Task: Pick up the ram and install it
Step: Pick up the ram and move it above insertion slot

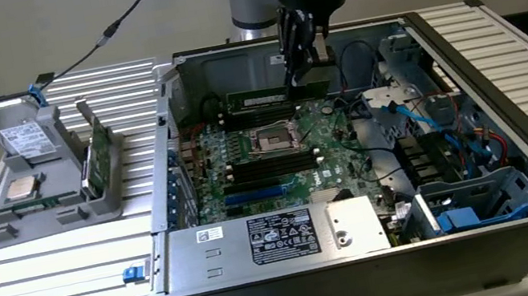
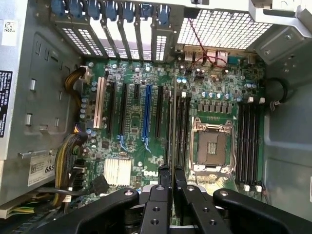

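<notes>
Above the motherboard, beside the CPU socket, the gripper fingers stand narrowly parted, clamped on the ram held between them.

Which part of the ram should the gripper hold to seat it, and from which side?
Grip the ram by its upper long edge, clamping its two broad faces, coming from above. It is thin and stands on edge over the motherboard, so only the top is free. The gripper seems to hold it this way now.
</notes>
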Motion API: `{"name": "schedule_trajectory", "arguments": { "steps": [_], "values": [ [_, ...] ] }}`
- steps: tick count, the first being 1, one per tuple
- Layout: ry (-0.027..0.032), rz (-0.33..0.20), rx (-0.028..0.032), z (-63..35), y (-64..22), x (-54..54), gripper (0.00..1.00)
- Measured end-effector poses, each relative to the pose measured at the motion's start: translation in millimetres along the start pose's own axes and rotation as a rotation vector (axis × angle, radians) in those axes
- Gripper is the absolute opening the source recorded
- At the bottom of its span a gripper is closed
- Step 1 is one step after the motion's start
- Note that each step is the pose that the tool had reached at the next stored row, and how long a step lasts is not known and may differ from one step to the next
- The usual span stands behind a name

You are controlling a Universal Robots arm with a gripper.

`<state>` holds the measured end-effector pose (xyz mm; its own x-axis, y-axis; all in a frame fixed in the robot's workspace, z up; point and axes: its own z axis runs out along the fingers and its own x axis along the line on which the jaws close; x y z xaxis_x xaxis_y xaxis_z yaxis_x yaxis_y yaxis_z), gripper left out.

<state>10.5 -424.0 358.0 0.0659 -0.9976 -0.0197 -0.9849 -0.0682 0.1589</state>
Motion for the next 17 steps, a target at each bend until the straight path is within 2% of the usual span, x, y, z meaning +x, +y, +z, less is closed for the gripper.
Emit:
{"name": "schedule_trajectory", "arguments": {
  "steps": [4,6,8,13,15,17],
  "values": [
    [0.0319,0.005,0.0009,2.3,-0.6,-6.7,0.14],
    [0.0435,0.007,0.0055,3.3,-0.5,-10.2,0.14],
    [0.0554,0.009,0.0155,4.0,-0.1,-14.5,0.14],
    [0.0902,0.014,0.0475,5.7,3.3,-21.6,0.14],
    [0.1008,0.016,0.0549,6.8,5.4,-23.7,0.14],
    [0.1064,0.017,0.0590,8.8,8.6,-24.9,0.14]
  ]
}}
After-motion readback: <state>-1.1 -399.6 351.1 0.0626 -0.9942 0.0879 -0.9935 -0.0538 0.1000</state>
